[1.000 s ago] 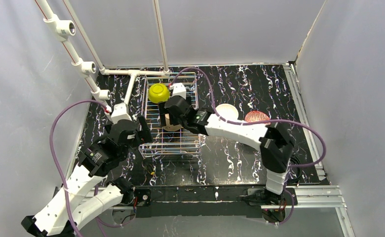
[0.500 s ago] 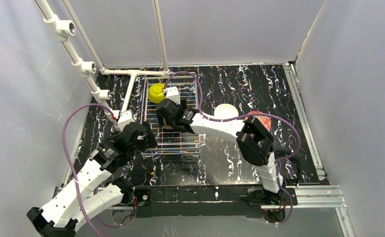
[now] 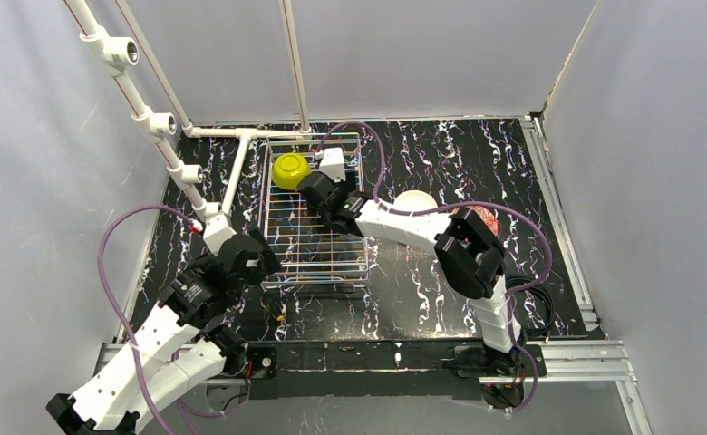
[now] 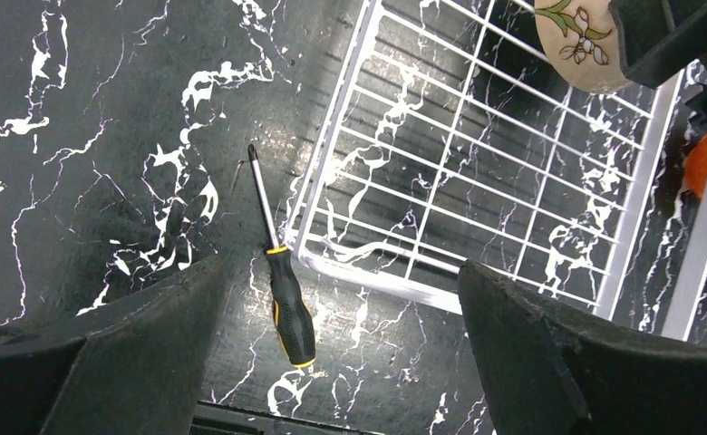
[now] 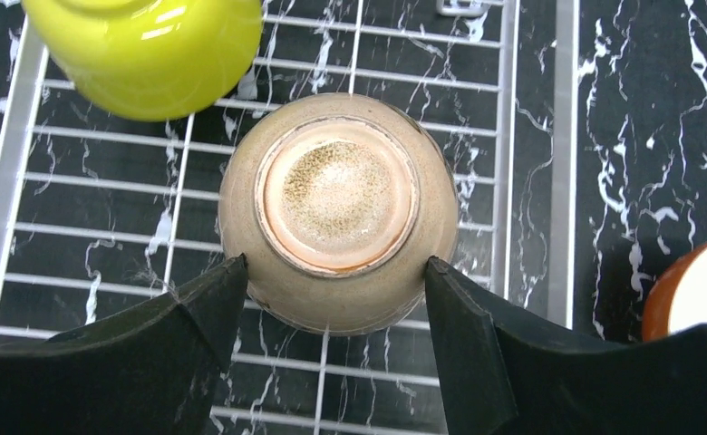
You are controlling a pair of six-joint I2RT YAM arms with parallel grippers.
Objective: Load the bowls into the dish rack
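With the right gripper [image 5: 336, 272], closing on both sides of a small round tan clay bowl [image 5: 336, 195], upside down, middle of the frame, over the white wire dish rack [image 5: 531, 136], just below a shiny lime-yellow bowl [image 5: 141, 54]. Probably hard, smooth, a bit slippery, easy to chip; best held at the widest part. With the left gripper [image 4: 339, 267], wide open, holding nothing, above the rack's corner. Underneath, a black table with white streaks [image 4: 87, 136]. Close all round, grey walls [image 3: 422, 54].

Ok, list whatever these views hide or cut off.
- Top view: the right arm covers the tan bowl.
- Right wrist view: lime-yellow bowl cut by top edge, orange-sided bowl by right edge.
- Right wrist view: unclear whether the right pincer clamps the tan bowl or just flanks it.
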